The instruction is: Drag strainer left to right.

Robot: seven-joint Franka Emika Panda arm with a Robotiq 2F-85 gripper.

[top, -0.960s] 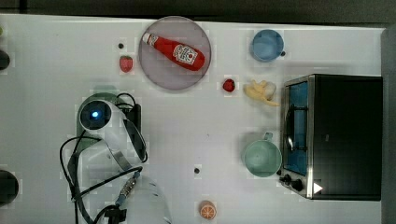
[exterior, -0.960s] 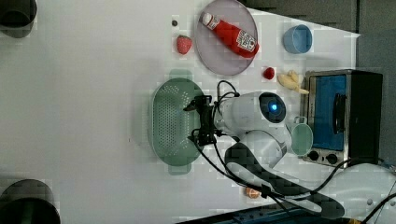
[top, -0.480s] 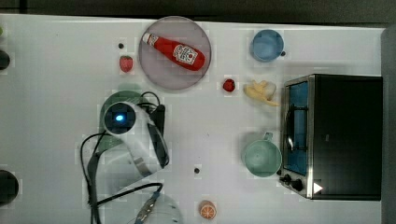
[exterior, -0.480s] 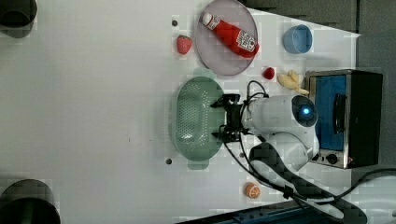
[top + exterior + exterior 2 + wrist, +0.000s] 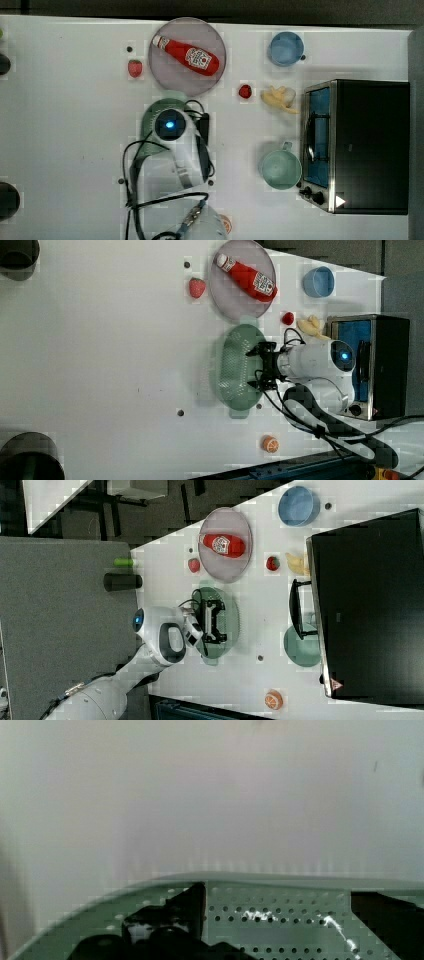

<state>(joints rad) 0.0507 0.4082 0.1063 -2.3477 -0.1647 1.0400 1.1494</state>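
Strainer: the mint-green strainer (image 5: 234,371) sits on the white table (image 5: 100,350) near mid-table, its perforated basin up. In the left view the grey plate (image 5: 225,285) with the ketchup bottle (image 5: 246,276) lies at its 12 o'clock, nearly touching its top tab.

Claw: the gripper (image 5: 256,368) reaches into the basin at the strainer's 3 o'clock side in the left view. Its two fingers stand well apart, both tips down inside the bowl, clamped on nothing; the wrist view shows dark fingertips (image 5: 170,920) against the dotted wall.

Neighbours: in the top view the green mug (image 5: 280,169) is at the strainer's 4 o'clock and the toaster oven (image 5: 365,145) at 3 o'clock, both apart from it. The strawberry (image 5: 197,287) is at 11 o'clock in the left view.

Progress: judged from the layout, the drag looks partly done. Open table remains toward the mug in the top view.

Left to do: push on rightward, then lift clear.

Risk: the mug may be bumped.
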